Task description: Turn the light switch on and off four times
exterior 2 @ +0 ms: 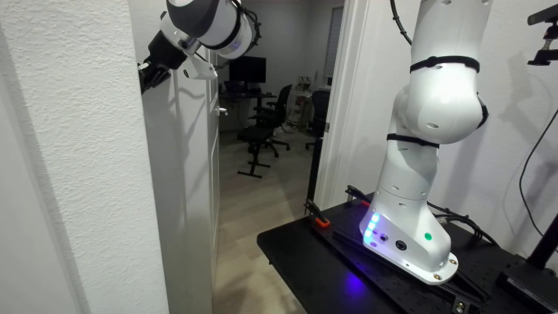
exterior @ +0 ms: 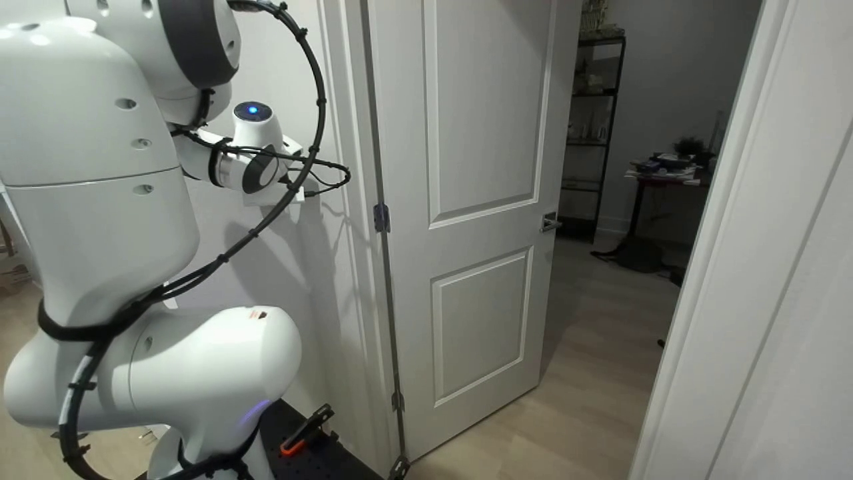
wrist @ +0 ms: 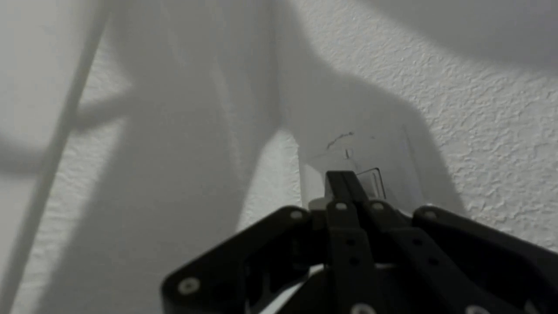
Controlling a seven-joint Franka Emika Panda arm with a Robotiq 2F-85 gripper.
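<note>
Clenched hand (wrist: 345, 174) at the light switch (wrist: 371, 182)

I hold the hand clenched, jaws together, at the light switch, which shows on the textured white wall (wrist: 492, 144) just right of the jaw tips and partly behind them in the wrist view. I cannot tell whether they touch it. In an exterior view my arm (exterior: 106, 220) fills the near left, with a door (exterior: 480, 220) ajar to its right; the arm's base (exterior 2: 405, 244) stands on a black surface (exterior 2: 292, 250).
</note>
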